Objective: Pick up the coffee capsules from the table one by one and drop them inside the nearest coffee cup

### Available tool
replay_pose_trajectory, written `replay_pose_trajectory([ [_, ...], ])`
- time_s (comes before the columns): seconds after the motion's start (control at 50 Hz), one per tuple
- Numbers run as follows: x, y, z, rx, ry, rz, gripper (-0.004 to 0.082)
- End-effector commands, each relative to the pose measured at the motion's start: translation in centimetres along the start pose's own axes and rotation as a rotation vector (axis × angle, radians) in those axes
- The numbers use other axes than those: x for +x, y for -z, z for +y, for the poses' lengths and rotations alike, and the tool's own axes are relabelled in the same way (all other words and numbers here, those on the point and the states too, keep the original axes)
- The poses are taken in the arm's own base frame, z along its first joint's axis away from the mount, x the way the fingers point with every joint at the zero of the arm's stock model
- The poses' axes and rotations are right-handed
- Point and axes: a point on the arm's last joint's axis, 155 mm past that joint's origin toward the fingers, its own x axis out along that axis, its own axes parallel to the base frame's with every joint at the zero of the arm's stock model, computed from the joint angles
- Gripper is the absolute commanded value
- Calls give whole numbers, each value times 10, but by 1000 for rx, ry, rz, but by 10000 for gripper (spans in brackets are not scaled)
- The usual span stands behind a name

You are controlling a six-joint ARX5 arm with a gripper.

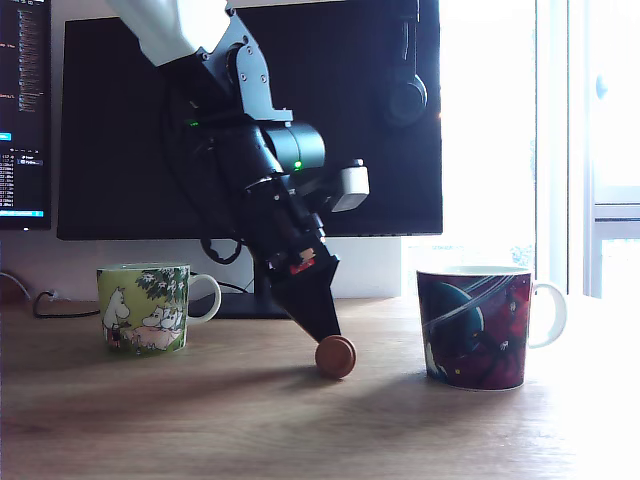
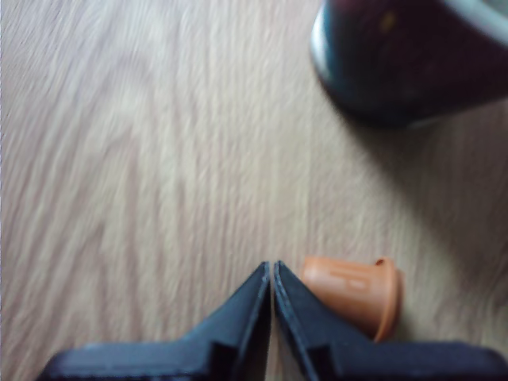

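In the exterior view the tool [image 1: 322,328] reached down to the counter [image 1: 200,420], its tip touching the copper-brown capsule [image 1: 335,357], which lay between the green mug [image 1: 145,307] and the dark mug [image 1: 473,326].

In the wrist view the tool [image 2: 272,274] was pressed closed and empty; the capsule [image 2: 355,292] lay on its side just beside it, outside the jaws, with the dark mug [image 2: 413,55] beyond.

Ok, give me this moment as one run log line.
gripper: shut, empty, at table | copper capsule: on its side beside fingertips, ungrasped | nearest cup: dark mug | green mug: farther
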Motion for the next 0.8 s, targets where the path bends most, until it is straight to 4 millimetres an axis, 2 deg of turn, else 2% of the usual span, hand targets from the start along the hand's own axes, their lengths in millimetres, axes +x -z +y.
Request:
replay_pose_trajectory([
  [0.0,0,0,-6,6,11,-2,-19],
  [0.36,2,4,-29,3,92,23,-19],
  [0.66,8,-6,-60,40,168,17,-19],
  [0.78,11,-10,-60,53,150,14,-19],
])
